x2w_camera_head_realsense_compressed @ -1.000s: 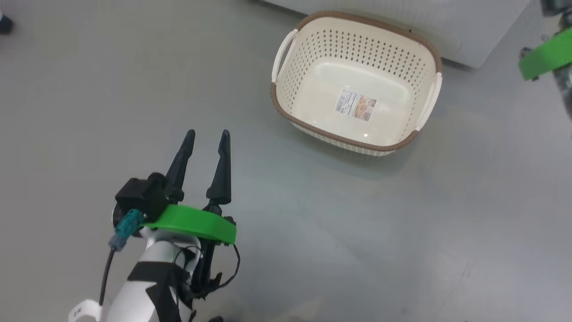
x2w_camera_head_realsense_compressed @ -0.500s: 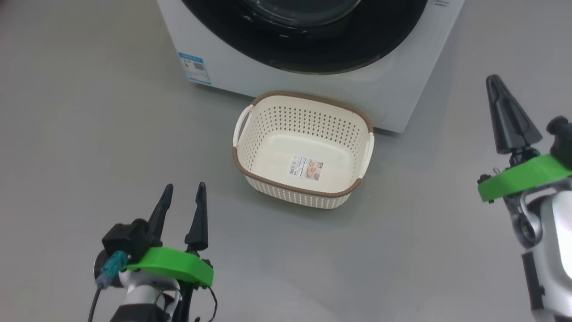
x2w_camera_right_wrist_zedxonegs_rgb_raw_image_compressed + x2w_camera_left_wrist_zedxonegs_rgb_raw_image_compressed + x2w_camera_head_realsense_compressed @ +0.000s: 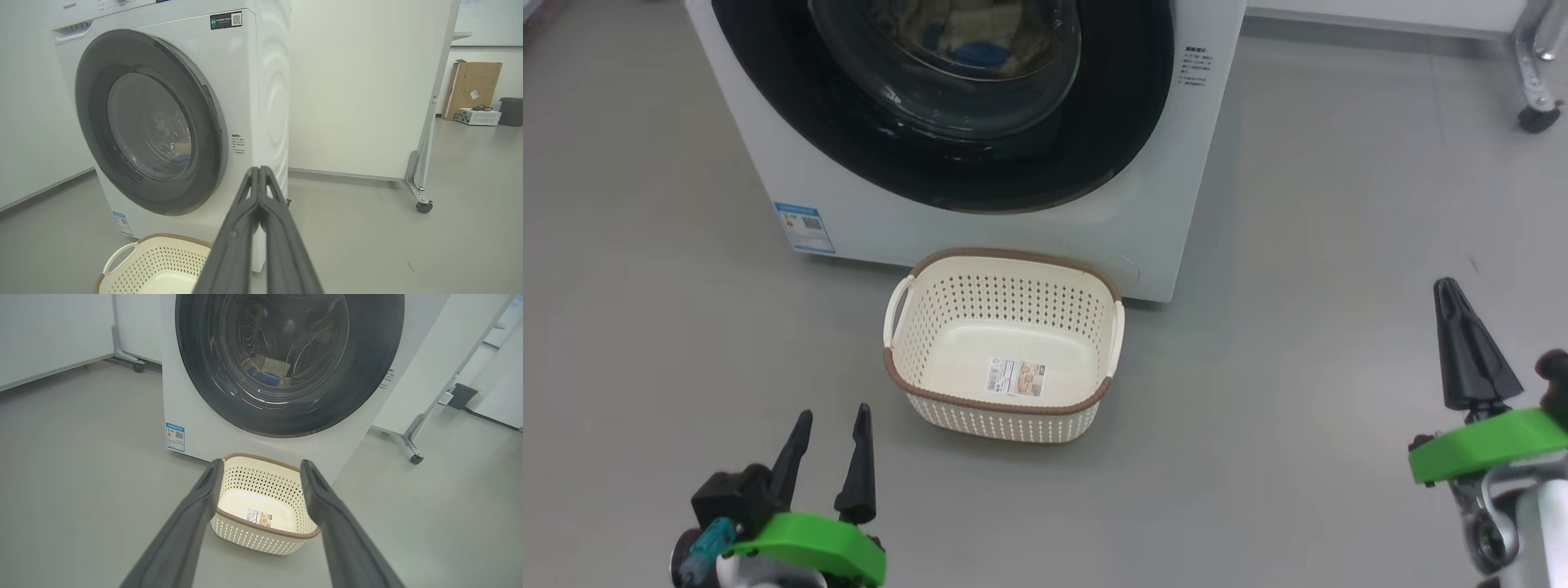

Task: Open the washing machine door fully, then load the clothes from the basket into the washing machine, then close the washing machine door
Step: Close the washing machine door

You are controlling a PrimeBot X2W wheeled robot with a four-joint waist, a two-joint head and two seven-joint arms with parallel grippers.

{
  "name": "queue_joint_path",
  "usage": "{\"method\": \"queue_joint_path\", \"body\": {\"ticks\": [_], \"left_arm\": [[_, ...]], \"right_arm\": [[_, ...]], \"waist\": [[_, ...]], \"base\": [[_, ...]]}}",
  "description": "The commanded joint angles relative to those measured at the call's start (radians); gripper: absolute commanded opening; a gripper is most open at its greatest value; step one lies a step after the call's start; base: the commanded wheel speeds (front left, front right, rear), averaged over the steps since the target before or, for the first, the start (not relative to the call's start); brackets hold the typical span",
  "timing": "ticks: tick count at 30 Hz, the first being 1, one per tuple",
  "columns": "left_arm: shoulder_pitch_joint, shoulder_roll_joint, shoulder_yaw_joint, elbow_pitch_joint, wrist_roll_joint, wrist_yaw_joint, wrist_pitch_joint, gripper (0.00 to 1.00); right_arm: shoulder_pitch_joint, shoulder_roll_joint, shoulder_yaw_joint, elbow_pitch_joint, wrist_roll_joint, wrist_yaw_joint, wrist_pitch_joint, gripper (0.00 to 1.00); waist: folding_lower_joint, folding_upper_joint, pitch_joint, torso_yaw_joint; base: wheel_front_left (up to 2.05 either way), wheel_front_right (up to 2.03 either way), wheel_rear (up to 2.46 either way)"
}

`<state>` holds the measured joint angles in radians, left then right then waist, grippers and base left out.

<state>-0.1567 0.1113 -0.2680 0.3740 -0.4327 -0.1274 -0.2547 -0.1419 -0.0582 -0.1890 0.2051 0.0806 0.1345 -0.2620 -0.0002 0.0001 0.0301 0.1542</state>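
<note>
Grey floor (image 3: 1339, 245), basket (image 3: 1013, 304) ahead of spread-open left gripper (image 3: 833, 410), washing machine (image 3: 1164, 204) beyond, right gripper (image 3: 1447, 287) pinched together, right wrist view adds cardboard box (image 3: 470, 87), wheeled partition (image 3: 367, 81).

A lab-like test room: a washing machine (image 3: 269, 102) on bare grey floor (image 3: 367, 245) among white wheeled partitions (image 3: 359, 90).

left claw (image 3: 833, 412): black tapered fingers (image 3: 858, 474) | left green bracket (image 3: 805, 543) | teal plug (image 3: 707, 547) | right claw (image 3: 1446, 286): black | right green bracket (image 3: 1486, 445)

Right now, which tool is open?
The left tool: its fingers stand apart. The right tool has its fingers pressed together.
</note>
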Motion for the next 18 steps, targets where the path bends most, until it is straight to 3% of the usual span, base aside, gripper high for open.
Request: {"method": "queue_joint_path", "body": {"ticks": [1, 14, 15, 16, 17, 18], "left_arm": [[-0.023, 0.022, 0.035, -0.026, 0.004, -0.003, -0.007, 1.00], [0.002, 0.023, 0.054, -0.019, -0.001, -0.003, -0.007, 1.00], [0.004, 0.022, 0.054, -0.018, -0.003, -0.003, -0.007, 1.00], [0.006, 0.021, 0.056, -0.018, -0.005, -0.003, -0.007, 1.00], [0.007, 0.018, 0.059, -0.018, -0.008, -0.003, -0.007, 1.00], [0.009, 0.015, 0.065, -0.019, -0.012, -0.003, -0.007, 1.00]], "right_arm": [[-0.017, -0.002, 0.003, -0.036, 0.003, -0.004, 0.000, 0.00], [0.050, 0.008, -0.121, 0.007, 0.072, -0.004, 0.000, 0.00], [0.053, 0.008, -0.123, 0.010, 0.072, -0.004, 0.000, 0.24], [0.056, 0.008, -0.126, 0.013, 0.069, -0.004, 0.000, 0.58], [0.059, 0.008, -0.127, 0.017, 0.065, -0.004, 0.000, 1.00], [0.061, 0.008, -0.127, 0.019, 0.063, -0.004, 0.000, 1.00]], "waist": [[0.0002, -0.0001, -0.019, -0.017], [0.0002, -0.0001, -0.047, -0.038], [0.0002, -0.0001, -0.049, -0.039], [0.0002, -0.0001, -0.050, -0.039], [0.0002, -0.0001, -0.052, -0.040], [0.0002, -0.0001, -0.053, -0.040]], "base": [[0.00, 0.00, 0.00], [0.00, 0.00, 0.00], [0.00, 0.00, 0.00], [0.00, 0.00, 0.00], [0.00, 0.00, 0.00], [0.00, 0.00, 0.00]]}}
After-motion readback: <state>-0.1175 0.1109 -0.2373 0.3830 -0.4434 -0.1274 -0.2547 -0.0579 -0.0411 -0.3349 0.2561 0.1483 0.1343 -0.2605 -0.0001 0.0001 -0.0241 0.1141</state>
